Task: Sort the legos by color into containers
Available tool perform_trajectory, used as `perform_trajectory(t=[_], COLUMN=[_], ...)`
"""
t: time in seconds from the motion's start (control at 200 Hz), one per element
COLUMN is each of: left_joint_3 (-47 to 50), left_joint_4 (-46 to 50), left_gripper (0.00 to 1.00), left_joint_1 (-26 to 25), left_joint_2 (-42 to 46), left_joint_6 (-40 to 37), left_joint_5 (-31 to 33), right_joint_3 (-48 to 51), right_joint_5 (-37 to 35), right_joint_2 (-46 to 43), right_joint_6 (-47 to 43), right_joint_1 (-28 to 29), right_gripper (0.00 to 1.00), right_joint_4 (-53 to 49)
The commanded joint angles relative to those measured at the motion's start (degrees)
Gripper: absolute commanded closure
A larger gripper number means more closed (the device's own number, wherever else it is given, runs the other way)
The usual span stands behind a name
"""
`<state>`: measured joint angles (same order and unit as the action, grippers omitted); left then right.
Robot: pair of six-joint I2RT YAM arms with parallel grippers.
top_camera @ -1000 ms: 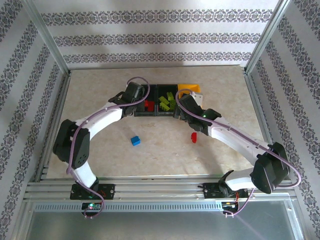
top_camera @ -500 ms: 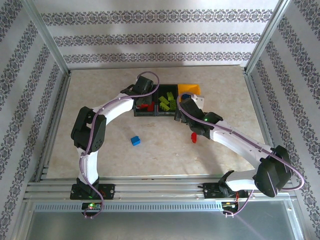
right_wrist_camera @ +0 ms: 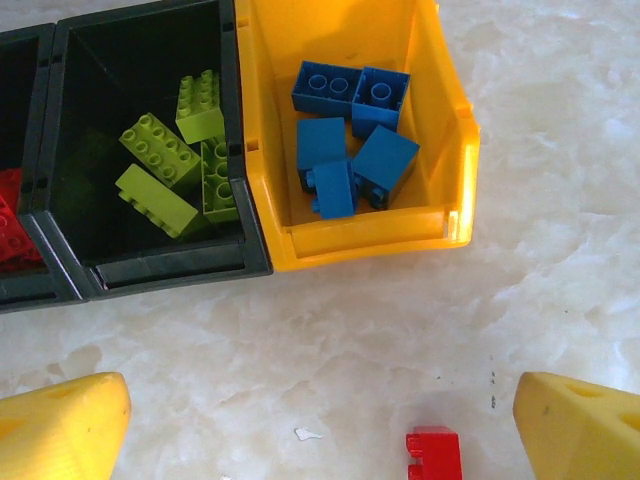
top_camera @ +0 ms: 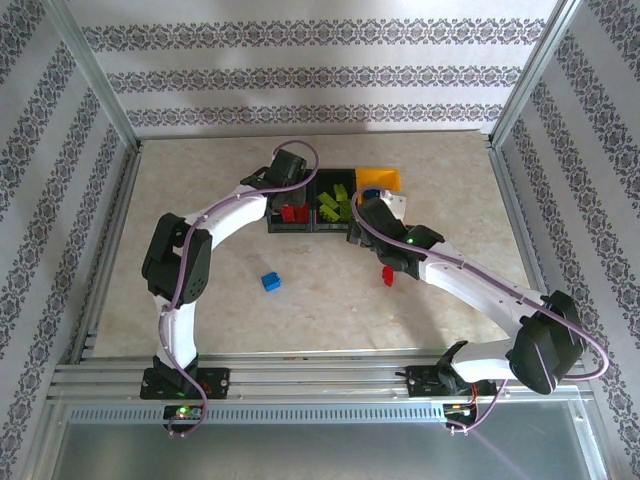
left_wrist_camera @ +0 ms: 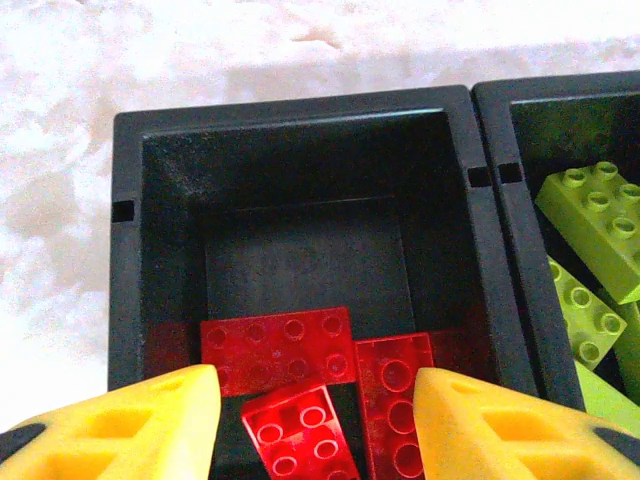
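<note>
Two legos lie loose on the counter (top_camera: 330, 310), not yet sorted: a red brick (top_camera: 388, 274) and a blue brick (top_camera: 270, 282). Both are between the row of containers and the near edge.

The coming move turns, in my judgement, on the red brick. The right gripper (right_wrist_camera: 320, 425) hovers over bare counter just in front of the yellow bin (right_wrist_camera: 360, 235), with its jaws spread wide and holding nothing. In the right wrist view the red brick (right_wrist_camera: 433, 455) lies between the two fingers, a little toward the right one and on the near side. The lower border cuts it, so I cannot tell its long axis with certainty. The right arm is clearly the nearer one. A short pull back toward the near edge and then a descent should bring the jaws around the brick.

The left gripper (left_wrist_camera: 315, 400) hangs over the left black bin (left_wrist_camera: 125, 250), at the left end of the row. Its fingers stand apart and pinch nothing, and three red bricks (left_wrist_camera: 275, 345) lie on the bin floor below them. The middle black bin (right_wrist_camera: 170, 268) holds lime green bricks (right_wrist_camera: 160, 150), and the yellow bin holds blue ones (right_wrist_camera: 350, 130). The blue brick lies left of the counter's middle, closer to the left arm, but its bin is at the right end.
</note>
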<state>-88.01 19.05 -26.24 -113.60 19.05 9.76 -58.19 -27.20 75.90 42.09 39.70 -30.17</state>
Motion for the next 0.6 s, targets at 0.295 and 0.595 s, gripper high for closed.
perform_trajectory(t=[0.295, 0.595], left_joint_3=[10.6, 26.4], left_joint_4=[-2.8, -5.3], left_gripper=[0.12, 0.0], left_joint_1=[4.0, 9.6], left_joint_2=[17.9, 30.9], left_joint_6=[4.4, 9.9], left_joint_5=[0.9, 3.4], right_joint_3=[-3.2, -10.8], right_joint_5=[0.0, 5.7], right_joint_2=[4.7, 14.8], right_joint_6=[-0.1, -1.8], right_joint_1=[4.8, 11.9], right_gripper=[0.02, 0.03], right_joint_4=[-0.2, -0.5])
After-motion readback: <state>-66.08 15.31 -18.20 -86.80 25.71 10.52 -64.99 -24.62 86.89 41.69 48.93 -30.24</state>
